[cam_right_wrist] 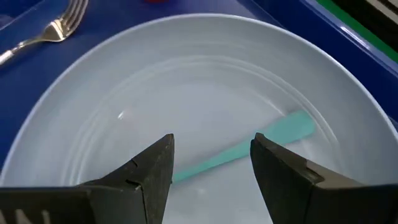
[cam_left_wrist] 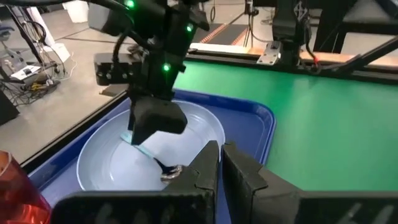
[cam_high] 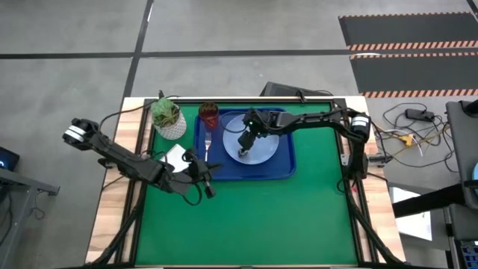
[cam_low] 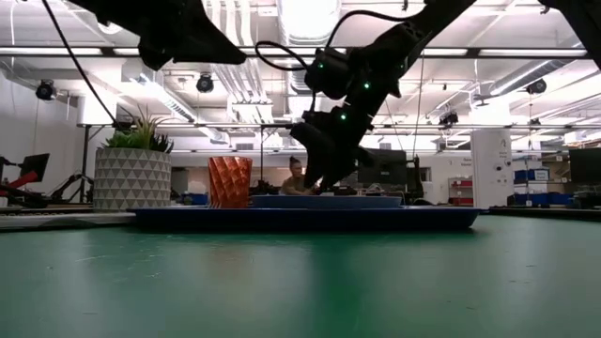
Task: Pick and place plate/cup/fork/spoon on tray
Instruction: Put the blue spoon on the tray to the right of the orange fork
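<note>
The light-blue plate (cam_high: 263, 149) lies in the blue tray (cam_high: 287, 170). The spoon (cam_right_wrist: 249, 149) lies on the plate, its light-blue handle slanting; its dark bowl shows in the left wrist view (cam_left_wrist: 169, 172). My right gripper (cam_right_wrist: 211, 142) is open just above the plate, one finger on either side of the handle. The fork (cam_high: 208, 142) lies flat on the tray's left part. The dark-red cup (cam_high: 209, 114) stands upright at the tray's far left corner. My left gripper (cam_left_wrist: 221, 163) is shut and empty, at the tray's near left edge (cam_high: 211, 172). My right gripper points down at the spoon's handle (cam_right_wrist: 205, 165), which lies on the plate and runs across the gap between the open fingers. One end of the handle passes behind a fingertip (cam_right_wrist: 158, 158), so I cannot tell whether that finger touches it.
A white pot with a green plant (cam_high: 168, 117) stands on the table just left of the tray, beside the cup. A white card (cam_high: 178, 155) lies under my left arm. The green mat (cam_high: 254, 224) stretches from the tray to the near edge.
</note>
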`<action>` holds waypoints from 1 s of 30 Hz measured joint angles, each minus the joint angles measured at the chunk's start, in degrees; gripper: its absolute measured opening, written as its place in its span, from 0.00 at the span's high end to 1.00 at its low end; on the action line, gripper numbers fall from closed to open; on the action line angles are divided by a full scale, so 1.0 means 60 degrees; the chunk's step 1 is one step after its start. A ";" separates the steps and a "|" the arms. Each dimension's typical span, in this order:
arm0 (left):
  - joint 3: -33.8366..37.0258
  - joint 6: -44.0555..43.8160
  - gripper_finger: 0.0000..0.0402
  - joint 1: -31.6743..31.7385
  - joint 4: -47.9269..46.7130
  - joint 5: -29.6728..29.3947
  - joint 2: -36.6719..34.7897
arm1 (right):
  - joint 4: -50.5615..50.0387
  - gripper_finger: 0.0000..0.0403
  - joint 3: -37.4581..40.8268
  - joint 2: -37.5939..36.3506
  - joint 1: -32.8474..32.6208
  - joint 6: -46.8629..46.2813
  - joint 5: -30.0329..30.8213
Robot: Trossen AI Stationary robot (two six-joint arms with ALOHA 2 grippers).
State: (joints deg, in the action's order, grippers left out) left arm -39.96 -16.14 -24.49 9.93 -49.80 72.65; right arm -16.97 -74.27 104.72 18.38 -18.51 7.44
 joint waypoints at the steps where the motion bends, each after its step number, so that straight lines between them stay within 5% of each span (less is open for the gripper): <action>1: 0.0028 0.0002 1.00 0.0000 0.0005 0.0003 -0.0061 | -0.0001 0.51 -0.0005 0.0005 -0.0002 0.0344 -0.0011; 9: 0.0510 -0.0013 1.00 0.0000 0.0319 0.0003 -0.0225 | -0.1934 0.51 -0.0029 -0.0096 0.0164 0.9128 -0.1650; 30: 0.0559 -0.0001 1.00 0.0018 0.0442 -0.0101 -0.0194 | -0.1382 0.51 -0.1222 0.1402 0.0676 1.0602 -0.4198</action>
State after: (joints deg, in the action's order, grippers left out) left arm -36.60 -16.15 -24.38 12.58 -50.40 71.48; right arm -25.26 -81.60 113.13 22.44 45.10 -17.75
